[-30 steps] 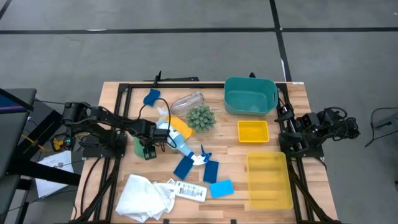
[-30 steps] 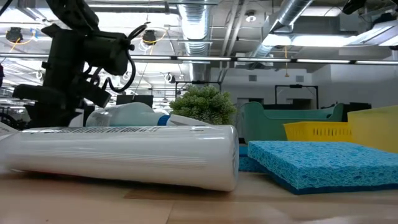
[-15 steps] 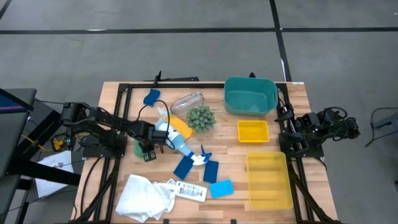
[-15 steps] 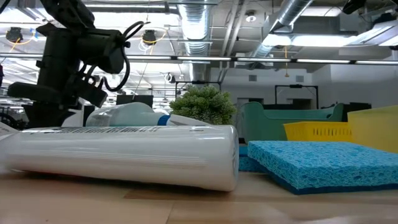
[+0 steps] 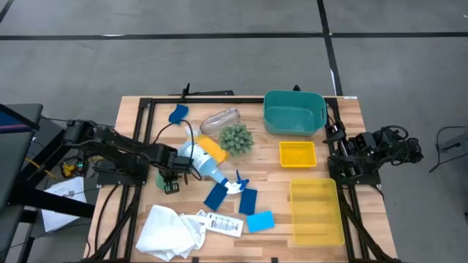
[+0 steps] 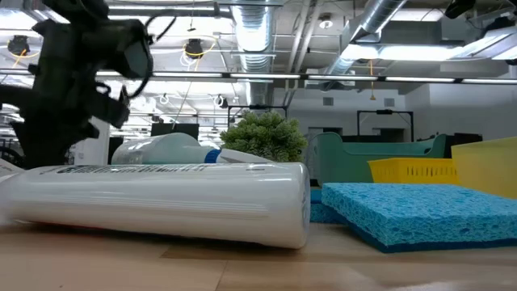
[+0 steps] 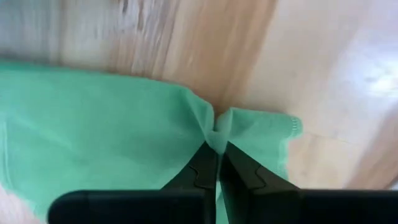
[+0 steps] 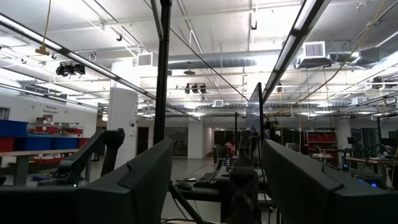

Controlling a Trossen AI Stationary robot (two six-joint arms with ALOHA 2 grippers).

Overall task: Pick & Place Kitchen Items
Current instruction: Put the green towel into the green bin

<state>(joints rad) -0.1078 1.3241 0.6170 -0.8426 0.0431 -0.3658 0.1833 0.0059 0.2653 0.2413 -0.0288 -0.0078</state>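
My left gripper stands at the table's left, pointing down, shut on a thin green cloth that also shows in the high view. Just right of it lies the clear spray bottle with its blue trigger, beside a yellow sponge. Blue sponges lie near the middle, a clear cup lies on its side toward the far edge, and a white cloth is bunched at the near left. My right gripper waits open at the table's right edge, raised, with nothing between its fingers. My left gripper pinches the green cloth between its two fingertips, at a spot close to one edge. The fingers come from above, pointing down. The soft sheet puckers into a small fold at the pinch, and the rest spreads out flat to one side.
A spiky green plant ball sits mid-table. A teal bin stands at the far right, with a small yellow bin and a larger one nearer. A white labelled tube lies close to the low camera.
My left arm has moved toward the table's left edge and risen a little, the gripper still pointing down over the green cloth.
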